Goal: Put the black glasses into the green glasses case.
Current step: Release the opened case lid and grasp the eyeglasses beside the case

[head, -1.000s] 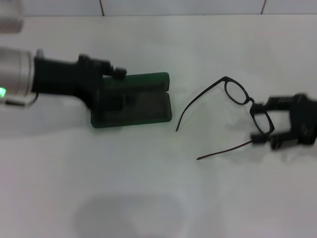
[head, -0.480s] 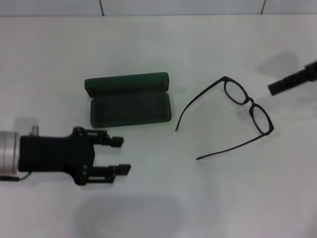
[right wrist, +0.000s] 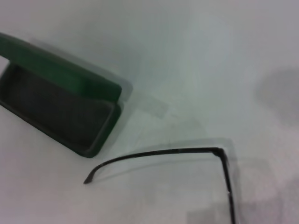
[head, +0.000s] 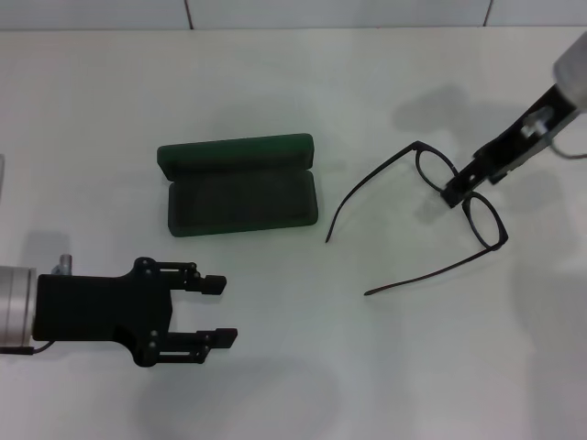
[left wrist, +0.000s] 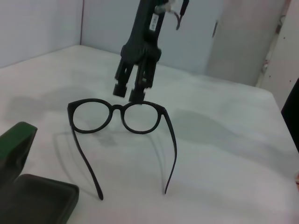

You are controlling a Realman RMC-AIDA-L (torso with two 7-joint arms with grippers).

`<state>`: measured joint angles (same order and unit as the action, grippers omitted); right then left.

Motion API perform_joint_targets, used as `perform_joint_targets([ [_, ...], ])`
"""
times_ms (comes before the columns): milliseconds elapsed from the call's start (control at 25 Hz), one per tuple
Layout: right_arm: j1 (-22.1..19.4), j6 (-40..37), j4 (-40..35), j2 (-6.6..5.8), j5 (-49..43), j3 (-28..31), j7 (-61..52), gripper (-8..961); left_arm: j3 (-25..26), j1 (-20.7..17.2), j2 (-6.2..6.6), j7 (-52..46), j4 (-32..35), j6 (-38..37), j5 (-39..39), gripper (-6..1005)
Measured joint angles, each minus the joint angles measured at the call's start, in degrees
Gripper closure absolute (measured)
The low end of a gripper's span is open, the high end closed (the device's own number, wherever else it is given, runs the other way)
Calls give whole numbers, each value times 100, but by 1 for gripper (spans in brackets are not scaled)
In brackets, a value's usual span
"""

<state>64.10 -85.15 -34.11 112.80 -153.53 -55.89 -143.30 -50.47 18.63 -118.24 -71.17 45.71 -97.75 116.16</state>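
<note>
The black glasses [head: 483,220] lie unfolded on the white table at the right, temple arms pointing toward the case. My right gripper [head: 456,191] reaches in from the upper right. Its tips hover just over the bridge between the lenses. In the left wrist view the right gripper [left wrist: 128,93] shows a narrow gap between its fingers [left wrist: 120,86], with nothing held, right above the glasses [left wrist: 140,116]. The green glasses case [head: 238,183] lies open left of centre, its lid tilted back and nothing on the lining. My left gripper [head: 220,310] hangs open at the front left, below the case.
The right wrist view shows the green case [right wrist: 60,107] and one temple arm [right wrist: 163,154] on the bare table. A tiled wall edge [head: 275,23] runs along the back. The table top [head: 303,385] is plain white.
My left gripper pulled back from the case to the front left and has settled there. My right gripper swung away toward the right edge, then came back down over the glasses' bridge.
</note>
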Motion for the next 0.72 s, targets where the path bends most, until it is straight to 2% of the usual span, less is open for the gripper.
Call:
perform_joint_targets([
  [120, 1, 180, 22, 126, -89, -113, -28, 129, 7, -7, 35, 4, -2, 1, 4, 334],
  [560, -134, 545, 43, 151, -115, -147, -66, 160, 11, -17, 55, 116, -9, 47, 4, 336],
  [720, -167, 667, -15, 201, -117, -363, -65, 171, 11, -31, 49, 126, -10, 78, 4, 336],
])
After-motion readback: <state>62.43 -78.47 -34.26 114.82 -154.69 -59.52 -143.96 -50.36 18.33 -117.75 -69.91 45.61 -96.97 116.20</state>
